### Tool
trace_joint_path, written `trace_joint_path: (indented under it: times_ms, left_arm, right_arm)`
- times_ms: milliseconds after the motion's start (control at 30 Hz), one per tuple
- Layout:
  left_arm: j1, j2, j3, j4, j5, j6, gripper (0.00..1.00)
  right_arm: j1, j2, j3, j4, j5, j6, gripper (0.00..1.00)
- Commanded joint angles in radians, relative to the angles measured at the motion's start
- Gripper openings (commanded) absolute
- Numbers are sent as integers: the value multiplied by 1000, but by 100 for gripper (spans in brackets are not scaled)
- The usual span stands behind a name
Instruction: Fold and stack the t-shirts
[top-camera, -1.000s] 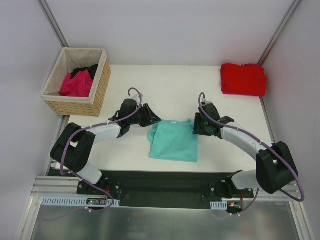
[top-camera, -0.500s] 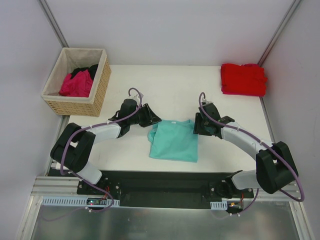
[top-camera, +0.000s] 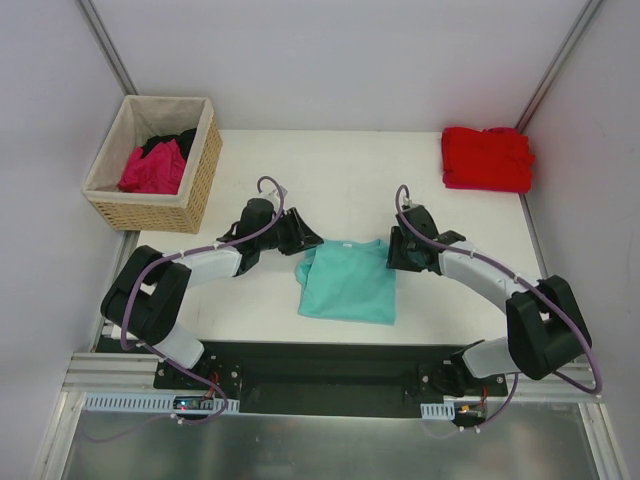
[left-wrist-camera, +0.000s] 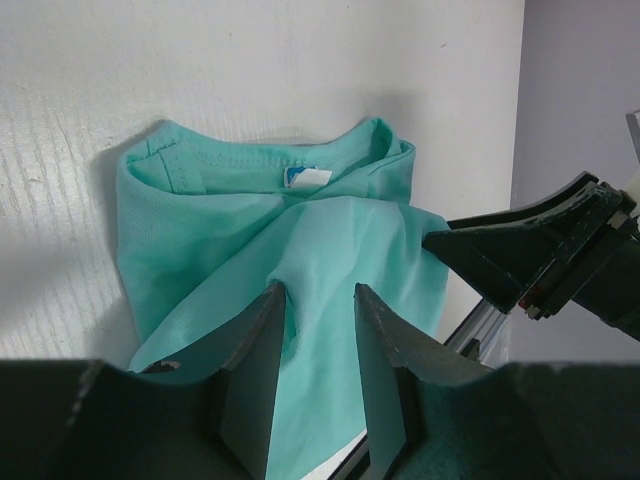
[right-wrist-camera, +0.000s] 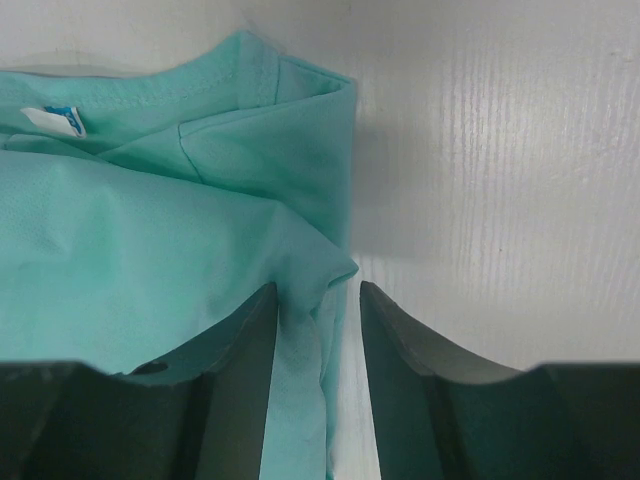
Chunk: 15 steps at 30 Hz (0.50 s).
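We see the teal short-sleeved cloth t-shirt (top-camera: 348, 285) lying partly folded on the white table (top-camera: 340, 170), near the front edge and midway between the two arms. Its collar points toward the back of the table. The small white neck label (left-wrist-camera: 308, 177) shows just inside the collar.

The left gripper (top-camera: 303, 240) is raised off the table at the shirt's upper left corner. In its own wrist view its two dark fingers (left-wrist-camera: 250, 370) stand a narrow way apart, astride a raised fold of teal cloth that touches the inner side of one finger. Cloth shows through the gap, so we read the jaws as partly spread, not clamped.

The right gripper (top-camera: 392, 252) sits at the shirt's upper right corner. From its wrist camera we see a ridge of the folded edge running down between its fingers (right-wrist-camera: 240, 370). A strip of bare table shows between the cloth and one finger, so these jaws are also narrowly apart and nothing is pinched.

A bright red folded cloth t-shirt (top-camera: 487, 158) rests at the far right corner of the table, well apart from the teal one. Off the far left corner stands the woven tan basket with beige lining (top-camera: 150, 205), holding a crumpled magenta shirt (top-camera: 152, 170) and a black shirt (top-camera: 170, 142) behind it.
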Motion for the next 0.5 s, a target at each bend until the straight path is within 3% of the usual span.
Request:
trace_joint_path:
  times_ms: [0, 467]
  left_arm:
    - [11, -12, -11, 49, 38, -11, 34]
    - [-7, 10, -42, 69, 57, -18, 34]
  right_arm:
    - [-4, 10, 57, 30, -16, 20, 41]
    - [9, 46, 92, 27, -25, 29, 39]
